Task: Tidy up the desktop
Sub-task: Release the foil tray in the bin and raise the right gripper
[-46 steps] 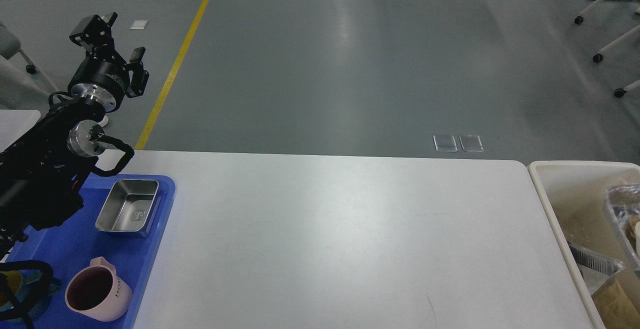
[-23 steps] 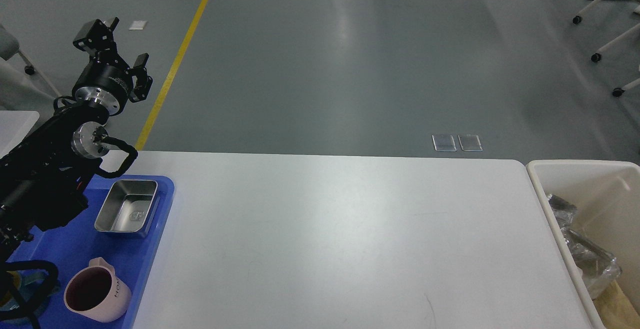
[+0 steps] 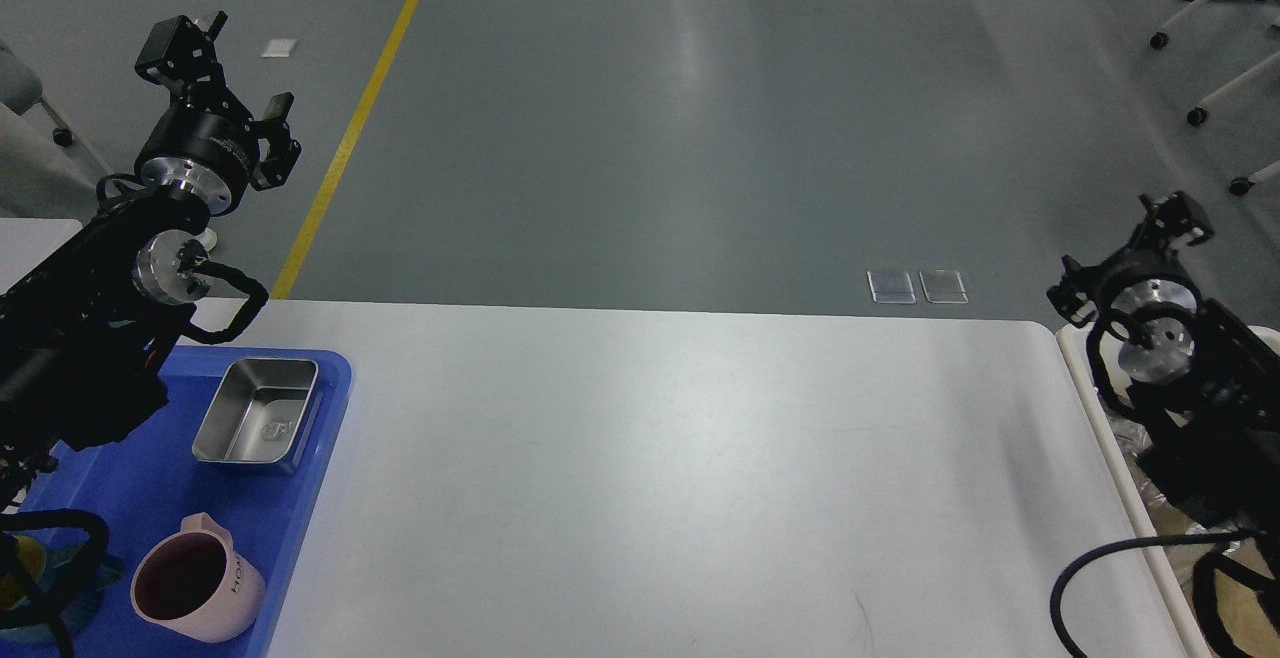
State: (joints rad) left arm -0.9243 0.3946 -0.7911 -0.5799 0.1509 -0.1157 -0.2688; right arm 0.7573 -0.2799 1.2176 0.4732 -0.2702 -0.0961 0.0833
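The white desktop [image 3: 680, 468] fills the lower middle of the head view. My left gripper [image 3: 225, 78] is raised above the table's far left corner, fingers spread apart and empty. My right gripper [image 3: 1130, 248] is raised at the table's far right edge, above the white bin [image 3: 1085, 378], fingers apart and empty. On the left a blue tray [image 3: 300, 498] holds a steel rectangular container [image 3: 255, 425] and a pink cup [image 3: 195, 593].
The white bin stands against the table's right end, largely hidden by my right arm, with crumpled foil inside. Black cables hang at both lower corners. Beyond the table is grey floor with a yellow line and chair legs at far right.
My right arm has come into view at the right, over the bin, hiding most of its contents. My left gripper shifted slightly up.
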